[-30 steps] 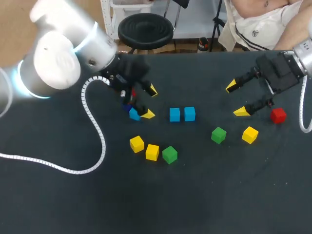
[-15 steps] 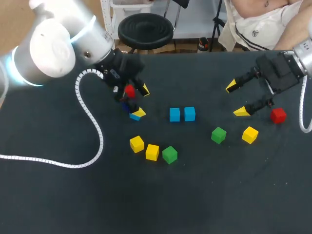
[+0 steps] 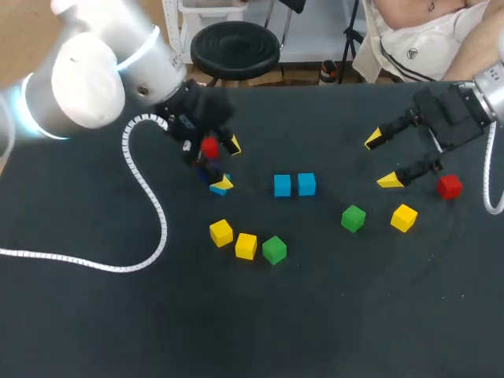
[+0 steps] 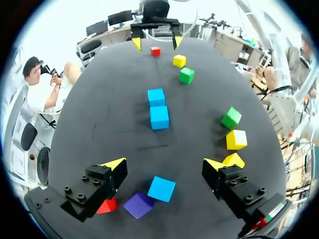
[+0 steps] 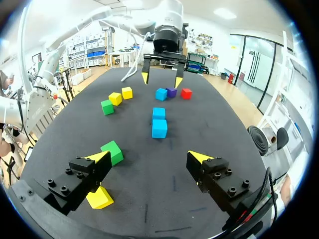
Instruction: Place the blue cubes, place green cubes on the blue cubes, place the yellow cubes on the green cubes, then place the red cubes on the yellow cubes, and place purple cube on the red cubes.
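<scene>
Since the 3rd blue cube (image 4: 161, 188) lies apart from the 2 blue cubes (image 4: 159, 117) close together mid-surface (image 3: 354, 315), I judge it is the one to bring over. My left gripper (image 4: 168, 164) hangs over it, wrist tipped down, fingers spread and empty. A purple cube (image 4: 138, 205) and a red cube (image 4: 106, 205) sit just beside it. My right gripper (image 3: 380, 161) hovers with fingers parted, holding nothing, near another red cube (image 3: 450, 187).
</scene>
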`<state>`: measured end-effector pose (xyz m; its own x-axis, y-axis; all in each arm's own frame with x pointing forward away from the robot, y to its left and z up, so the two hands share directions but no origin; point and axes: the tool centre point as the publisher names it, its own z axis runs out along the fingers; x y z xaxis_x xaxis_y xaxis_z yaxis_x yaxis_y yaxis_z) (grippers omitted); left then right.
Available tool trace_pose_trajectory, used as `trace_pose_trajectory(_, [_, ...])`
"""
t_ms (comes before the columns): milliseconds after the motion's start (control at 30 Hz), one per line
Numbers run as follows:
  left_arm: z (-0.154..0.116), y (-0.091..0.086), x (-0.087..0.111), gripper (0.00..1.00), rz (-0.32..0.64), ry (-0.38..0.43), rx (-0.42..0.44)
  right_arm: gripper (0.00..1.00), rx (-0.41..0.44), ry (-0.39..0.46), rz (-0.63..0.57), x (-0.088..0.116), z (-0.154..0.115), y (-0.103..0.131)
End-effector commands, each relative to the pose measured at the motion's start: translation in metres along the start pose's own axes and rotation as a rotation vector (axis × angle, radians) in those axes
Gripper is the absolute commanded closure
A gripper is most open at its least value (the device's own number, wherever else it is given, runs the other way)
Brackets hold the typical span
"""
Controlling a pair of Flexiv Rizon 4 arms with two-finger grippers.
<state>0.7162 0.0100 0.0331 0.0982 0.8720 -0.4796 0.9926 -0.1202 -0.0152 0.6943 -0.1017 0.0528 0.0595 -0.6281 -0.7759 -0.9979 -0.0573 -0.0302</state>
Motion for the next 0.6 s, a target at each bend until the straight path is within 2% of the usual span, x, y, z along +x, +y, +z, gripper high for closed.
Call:
trace_pose_trajectory(33, [0.001, 0.010, 0.012, 0.00, -0.020, 0.040, -0.017, 0.00, 0.000, -0.001, -0.001, 0.000, 0.000, 0.000])
trace_pose_trajectory(367, [0.004, 0.022, 0.031, 0.00, 0.035, 0.083, -0.040, 0.00, 0.000, -0.001, -0.001, 0.000, 0.000, 0.000])
trace_pose_trajectory(600, [0.010, 0.015, 0.038, 0.00, 0.067, 0.163, -0.033, 0.00, 0.000, -0.001, -0.001, 0.000, 0.000, 0.000])
